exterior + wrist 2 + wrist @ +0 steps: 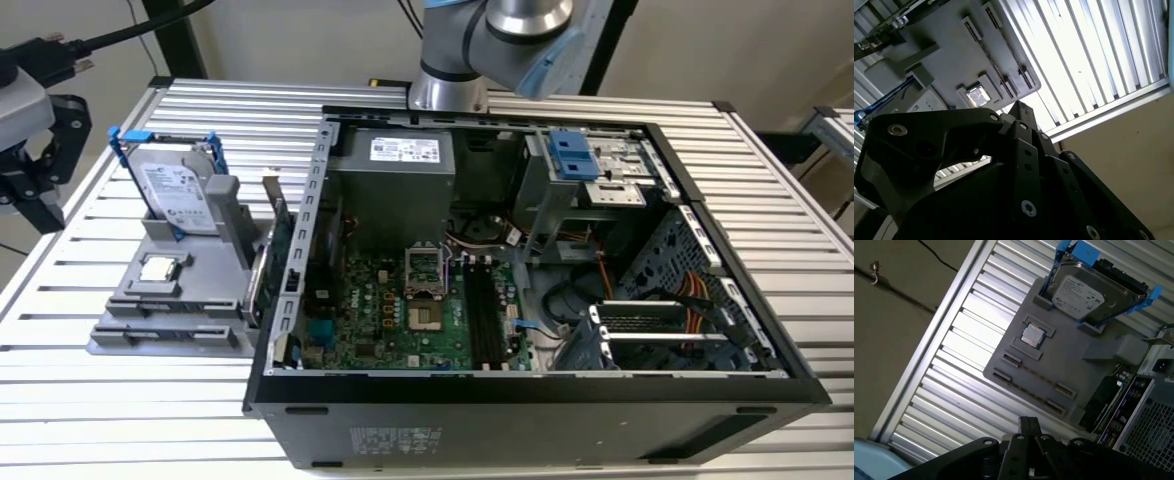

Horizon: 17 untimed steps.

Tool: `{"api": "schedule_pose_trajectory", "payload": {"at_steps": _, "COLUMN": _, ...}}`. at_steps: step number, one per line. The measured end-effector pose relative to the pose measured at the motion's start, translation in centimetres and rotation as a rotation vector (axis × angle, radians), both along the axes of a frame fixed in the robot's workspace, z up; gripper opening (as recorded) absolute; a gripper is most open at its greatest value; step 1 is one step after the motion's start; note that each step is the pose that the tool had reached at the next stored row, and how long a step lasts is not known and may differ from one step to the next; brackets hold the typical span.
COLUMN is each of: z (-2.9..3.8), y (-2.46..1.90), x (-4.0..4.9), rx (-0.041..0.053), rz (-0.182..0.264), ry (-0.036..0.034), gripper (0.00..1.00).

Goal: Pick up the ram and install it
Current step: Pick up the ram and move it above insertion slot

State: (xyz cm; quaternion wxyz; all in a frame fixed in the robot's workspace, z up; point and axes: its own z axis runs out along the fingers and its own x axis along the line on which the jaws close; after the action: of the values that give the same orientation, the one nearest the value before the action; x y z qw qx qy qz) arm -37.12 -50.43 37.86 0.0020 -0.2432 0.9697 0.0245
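So far little of the job shows as done. In the exterior view the long black memory slots on the motherboard of the open computer case look bare, with no stick standing in them, so the install is not yet made.

The ram seems to sit in the grey tray beside the case. In the first wrist view a very thin strip runs between two small end clips near the tray's front. That is judged to be the stick on its edge, though it is too slim to be sure of. The silver processor chip lies in its square pocket just behind that strip. The hard drive in its blue frame stands further back on the same tray.

The gripper is well apart from all of this. In the exterior view it hangs at that view's left edge, beyond the slatted table. Both wrist views look across at the tray with bare table slats between. Nothing is seen poking out past the tip of the gripper, so by these pictures it carries nothing and touches nothing. Its black links are seen side-on, one over the other, and the jaws are pressed together. Both the pick-up and the seating in the slot look left to do.
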Motion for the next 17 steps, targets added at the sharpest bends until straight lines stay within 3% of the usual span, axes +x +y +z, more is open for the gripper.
{"api": "schedule_pose_trajectory", "payload": {"at_steps": 17, "z": 0.00, "y": 0.32, "x": 0.00, "rx": 0.0000, "rz": 0.089, "ry": 0.0000, "gripper": 0.00}}
